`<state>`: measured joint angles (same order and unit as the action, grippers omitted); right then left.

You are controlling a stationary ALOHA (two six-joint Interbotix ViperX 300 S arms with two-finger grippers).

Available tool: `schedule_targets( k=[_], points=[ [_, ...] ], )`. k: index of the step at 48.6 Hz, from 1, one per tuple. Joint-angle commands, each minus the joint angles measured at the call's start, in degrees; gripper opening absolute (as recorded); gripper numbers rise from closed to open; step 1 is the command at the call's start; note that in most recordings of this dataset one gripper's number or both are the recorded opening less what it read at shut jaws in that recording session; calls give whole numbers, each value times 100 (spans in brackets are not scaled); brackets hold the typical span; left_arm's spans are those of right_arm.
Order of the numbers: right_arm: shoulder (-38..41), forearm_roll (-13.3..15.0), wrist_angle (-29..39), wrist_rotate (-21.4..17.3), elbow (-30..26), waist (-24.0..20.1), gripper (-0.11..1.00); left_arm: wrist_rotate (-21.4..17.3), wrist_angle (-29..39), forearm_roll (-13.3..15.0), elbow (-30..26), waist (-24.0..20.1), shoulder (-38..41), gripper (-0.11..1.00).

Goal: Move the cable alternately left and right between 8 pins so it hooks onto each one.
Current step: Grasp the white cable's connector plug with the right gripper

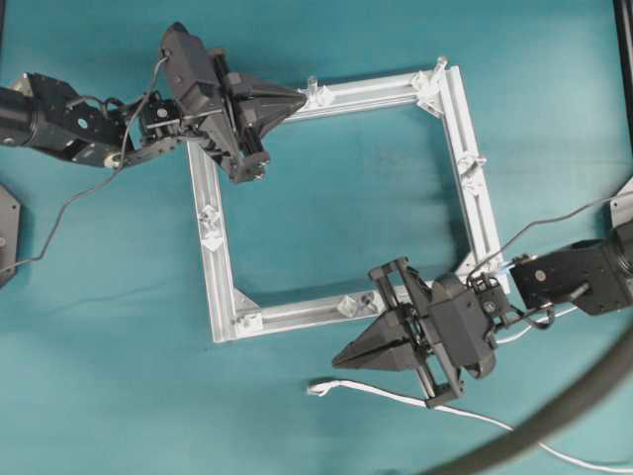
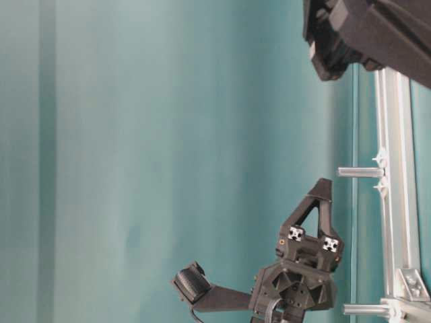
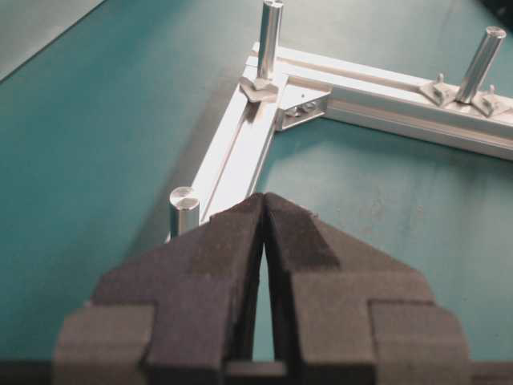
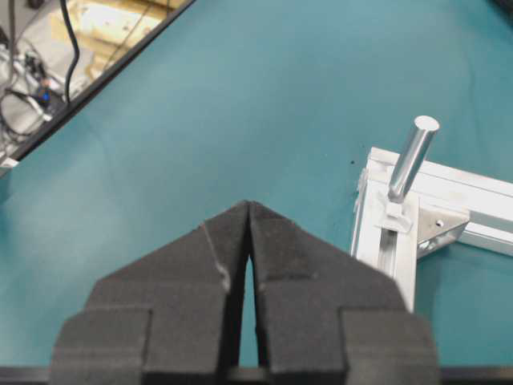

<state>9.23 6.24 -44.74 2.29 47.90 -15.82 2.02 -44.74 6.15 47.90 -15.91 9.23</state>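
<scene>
A square frame of ribbed, silver aluminium extrusion bars [image 1: 475, 193] lies flat on the matte teal table [image 1: 336, 198], its corners braced with small triangular brackets. Short, smooth, round metal pins [image 1: 312, 84] with flat polished tops stand upright from the bars on small whitish brackets; the left wrist view shows three of them, one just beside the fingertips and two farther along the frame. The space enclosed by the frame holds only bare table surface.

The left pincer [image 1: 300, 99], a black wedge with coarse, foam-like pads, hovers over the frame's upper-left corner, its tip near a pin on the top bar. Its two fingers [image 3: 232, 241] are pressed together at the tip, gripping nothing.

The right pincer [image 1: 341, 361], of the same dark angular build, sits at the frame's lower bar, pointing left over the open table just outside the frame. Its jaws also meet tip to tip, and they carry nothing.

The thin, flexible white cable [image 1: 425, 404] lies loose on the table below the frame and below the right pincer, apart from both. Its small whitish plug end lies to the left, and the cord trails away toward the lower right edge, hooked on no pin. A thick, dark grey curved hose [image 1: 554, 416] crosses the lower right corner of the overhead view.
</scene>
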Motion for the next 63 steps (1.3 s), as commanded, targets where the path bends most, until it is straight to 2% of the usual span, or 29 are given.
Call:
schedule_targets(
  k=[1,11,19,24,29,33,37,41,50,52,55,59,63],
  points=[
    [-88,-9,9,-97,-105,-35,0,-62,53,-229,-158,70,-448,-1],
    [-255,-9,844,-193,-308,-44,0,-229,431,-246,-141,246,-1055,0],
    [-598,-9,2514,-316,-870,-149,0,-97,923,-246,-132,624,-1494,0],
    [-668,-18,3814,-677,-1327,-202,0,53,1512,-246,-123,923,-1854,0],
    [-642,-18,5063,-1292,-1775,-220,0,167,2162,-237,-70,1116,-2206,0],
    [-589,9,5634,-1564,-2004,-272,0,334,2575,-229,9,1187,-2505,0],
    [-501,9,5906,-1617,-2162,-360,1,492,2821,-220,105,1204,-2760,1],
    [-378,0,5941,-1661,-2294,-431,1,545,2874,-229,246,1204,-3015,8],
    [9,-18,6223,-1995,-2786,-545,1,519,2927,-229,589,1248,-3410,48],
    [105,-18,6337,-2092,-2892,-554,4,510,2918,-237,668,1283,-3498,55],
    [246,-18,6521,-2232,-3041,-563,15,492,2927,-246,791,1345,-3639,64],
    [404,-9,6732,-2373,-3208,-563,39,483,2927,-255,993,1459,-3867,77],
    [598,0,6943,-2470,-3349,-563,63,483,2927,-255,1213,1564,-4122,78]
  ],
)
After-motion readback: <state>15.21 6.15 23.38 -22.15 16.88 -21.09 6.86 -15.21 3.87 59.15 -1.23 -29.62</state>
